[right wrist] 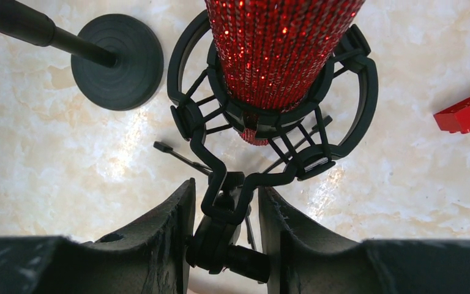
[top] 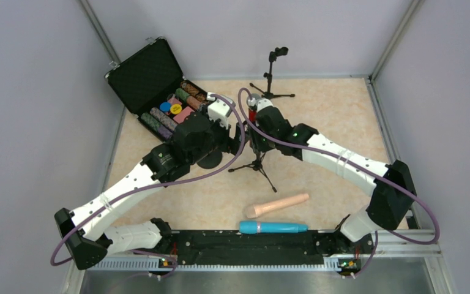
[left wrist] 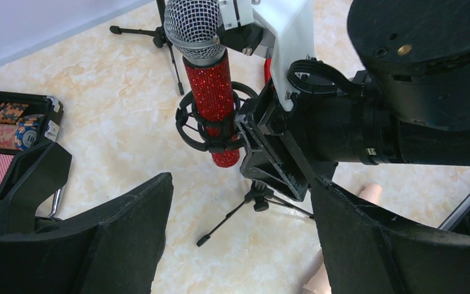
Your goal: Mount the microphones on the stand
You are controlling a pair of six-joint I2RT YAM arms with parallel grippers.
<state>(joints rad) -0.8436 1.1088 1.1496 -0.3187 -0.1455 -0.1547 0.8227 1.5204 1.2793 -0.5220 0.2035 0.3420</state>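
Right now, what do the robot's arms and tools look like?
The left arm and right arm have white shells with black joint housings, and a purple cable loops along each. The left tool and right tool each have two broad, matte black fingers. A green light glows on the right arm.

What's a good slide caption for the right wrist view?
Right gripper grips the shock mount at its neck, glittery red microphone seated in the ring.

the marbled beige table carries an open black case far left, a rear tripod stand, a middle tripod stand, a beige microphone beside a cyan microphone near the front, and seemingly a small red block.
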